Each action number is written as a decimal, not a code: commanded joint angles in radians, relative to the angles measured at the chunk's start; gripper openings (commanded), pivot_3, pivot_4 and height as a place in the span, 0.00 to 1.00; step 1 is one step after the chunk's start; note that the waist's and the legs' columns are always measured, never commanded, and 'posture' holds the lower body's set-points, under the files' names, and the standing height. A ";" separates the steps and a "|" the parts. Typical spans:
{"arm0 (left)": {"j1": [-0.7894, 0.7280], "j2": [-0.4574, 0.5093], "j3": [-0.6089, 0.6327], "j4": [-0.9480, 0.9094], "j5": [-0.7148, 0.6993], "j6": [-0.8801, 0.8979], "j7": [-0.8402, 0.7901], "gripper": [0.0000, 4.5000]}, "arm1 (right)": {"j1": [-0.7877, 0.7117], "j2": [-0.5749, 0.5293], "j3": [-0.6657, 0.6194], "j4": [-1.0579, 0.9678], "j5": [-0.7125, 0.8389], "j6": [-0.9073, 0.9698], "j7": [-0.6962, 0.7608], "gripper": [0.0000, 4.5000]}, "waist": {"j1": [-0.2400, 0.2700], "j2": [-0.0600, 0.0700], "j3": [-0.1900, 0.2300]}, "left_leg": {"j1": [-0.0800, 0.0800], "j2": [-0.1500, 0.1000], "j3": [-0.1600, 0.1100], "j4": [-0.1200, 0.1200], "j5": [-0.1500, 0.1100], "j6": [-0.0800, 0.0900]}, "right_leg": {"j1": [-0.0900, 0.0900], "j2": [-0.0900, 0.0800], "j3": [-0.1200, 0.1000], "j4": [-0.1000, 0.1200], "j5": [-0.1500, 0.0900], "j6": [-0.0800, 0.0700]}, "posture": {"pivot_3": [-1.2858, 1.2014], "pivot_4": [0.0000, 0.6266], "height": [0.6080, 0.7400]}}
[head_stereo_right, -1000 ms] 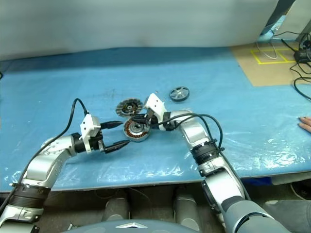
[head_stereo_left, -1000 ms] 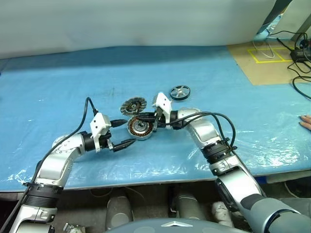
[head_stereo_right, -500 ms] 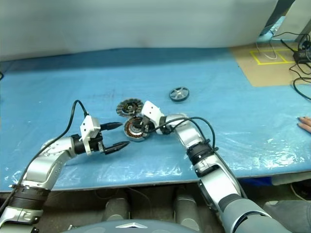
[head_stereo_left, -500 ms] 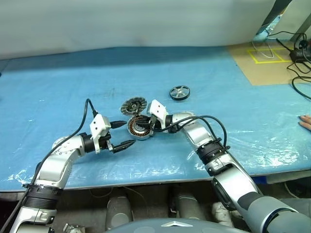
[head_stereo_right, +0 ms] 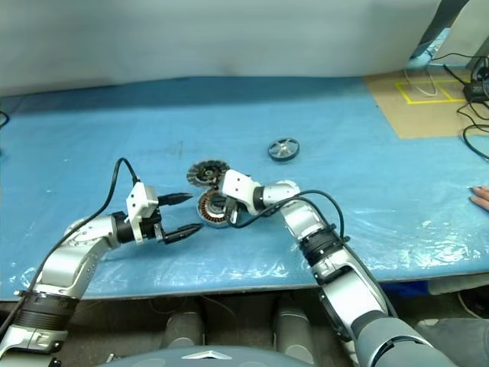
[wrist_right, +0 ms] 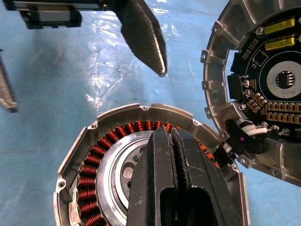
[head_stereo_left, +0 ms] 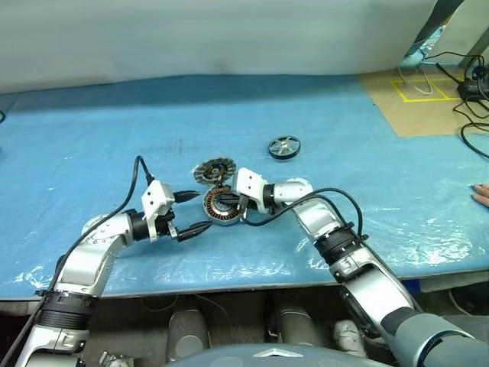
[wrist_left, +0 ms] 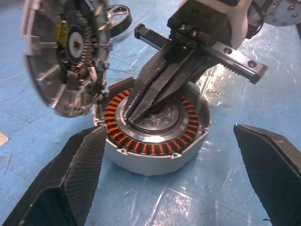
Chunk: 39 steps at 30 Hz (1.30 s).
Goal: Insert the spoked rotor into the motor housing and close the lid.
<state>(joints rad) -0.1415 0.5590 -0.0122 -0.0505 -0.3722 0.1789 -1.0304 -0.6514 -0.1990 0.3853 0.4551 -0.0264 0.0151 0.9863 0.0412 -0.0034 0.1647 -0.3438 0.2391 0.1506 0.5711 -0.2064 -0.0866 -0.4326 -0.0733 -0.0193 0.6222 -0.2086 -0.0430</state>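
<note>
Change since earlier frame: right gripper (wrist_left: 133, 114) has been lowered from above the housing down onto its centre; its white wrist block is now seen lower and closer to the housing. Left arm has been kept at the same place.

Right gripper: its two black fingers are pressed together, nothing is held between them. Their tips are placed on the silver centre hub of the motor housing (head_stereo_left: 222, 206), inside the ring of copper-brown windings. The arm is brought in from the right side of the housing.

Left gripper (head_stereo_left: 193, 211): the fingers are spread wide, nothing is between them. It is held just beside the housing, on its left, not touching it. In the left wrist view the housing is seen between the two finger pads (wrist_left: 80, 172), a little beyond them.

Motor housing: it is laid on the blue sheet (head_stereo_left: 92, 145), open side up. No rotor is seen inside.

Lid (head_stereo_left: 211, 169): it is joined to the far-left edge of the housing and is stood open, tilted, with its ribbed inner face and circuit parts shown toward the cameras.

Spoked rotor (head_stereo_left: 283, 146): it is laid flat on the blue sheet, behind and to the right of the housing, well apart from both grippers.

Person: a fingertip (head_stereo_left: 481, 194) is seen at the right edge of the table.
</note>
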 commanded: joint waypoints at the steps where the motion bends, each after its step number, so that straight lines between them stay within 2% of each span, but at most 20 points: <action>1: -0.011 0.003 0.003 -0.008 -0.001 -0.018 -0.005 1.00 | 0.032 -0.011 0.004 0.026 0.018 0.094 0.044 0.02 | 0.000 0.000 0.000 | 0.000 0.000 0.000 0.000 0.000 0.000 | 0.000 0.000 0.000 0.000 0.000 0.000 | 0.52 0.24 1.00; 6: -0.012 0.004 -0.002 -0.003 0.005 -0.024 -0.010 1.00 | 0.031 0.022 -0.062 -0.022 0.125 0.238 0.063 0.02 | 0.001 0.000 0.000 | 0.000 0.000 0.000 0.000 0.000 0.000 | 0.000 0.000 0.000 0.000 0.000 0.000 | 0.52 0.24 1.00; 11: -0.013 0.004 -0.003 0.004 0.008 -0.027 -0.015 1.00 | 0.055 0.014 -0.060 -0.109 0.178 0.347 0.103 0.02 | -0.001 0.000 0.000 | 0.000 0.000 0.000 -0.001 0.000 0.000 | -0.001 0.000 0.000 0.000 0.000 0.000 | 0.52 0.24 1.00; 17: -0.019 0.005 -0.004 0.013 0.010 -0.030 -0.018 1.00 | 0.073 -0.015 -0.014 -0.110 0.128 0.318 0.093 0.02 | 0.000 0.000 0.000 | 0.000 0.000 0.000 -0.001 0.000 0.000 | -0.001 0.000 0.000 0.000 0.000 0.000 | 0.52 0.24 1.00; 24: -0.025 0.002 -0.009 0.020 0.013 -0.035 -0.015 1.00 | 0.014 0.022 -0.041 0.046 0.076 0.224 -0.062 0.02 | -0.001 0.000 0.000 | 0.001 0.000 0.000 -0.001 0.000 0.000 | -0.001 0.000 0.000 0.001 0.000 0.000 | 0.52 0.24 1.00; 30: -0.029 0.002 -0.011 0.023 0.017 -0.035 -0.016 1.00 | -0.016 0.041 -0.146 0.002 0.211 0.342 -0.044 0.02 | 0.004 0.000 0.000 | 0.001 0.000 0.000 0.000 0.000 0.000 | 0.001 -0.001 0.000 0.000 0.000 0.000 | 0.52 0.24 1.00; 32: -0.029 0.002 -0.012 0.023 0.017 -0.035 -0.017 1.00 | -0.007 0.027 -0.160 -0.075 0.265 0.399 0.010 0.02 | 0.004 0.000 0.000 | 0.000 0.000 0.000 0.000 0.000 0.000 | 0.000 0.000 0.000 -0.001 0.000 0.000 | 0.52 0.24 1.00; 39: -0.039 0.003 -0.010 0.031 0.012 -0.034 -0.023 1.00 | -0.003 0.026 -0.177 -0.163 0.303 0.463 0.010 0.02 | -0.001 0.000 0.000 | -0.006 0.001 0.000 -0.002 0.000 0.000 | -0.007 0.001 -0.001 -0.002 0.000 0.000 | 0.52 0.24 1.00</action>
<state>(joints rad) -0.1699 0.5589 -0.0310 -0.0087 -0.3507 0.1594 -1.0441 -0.6505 -0.1861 0.2151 0.3301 0.2567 0.4793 1.0026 0.0398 -0.0033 0.1648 -0.3498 0.2401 0.1506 0.5684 -0.2062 -0.0869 -0.4397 -0.0723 -0.0207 0.6204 -0.2083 -0.0433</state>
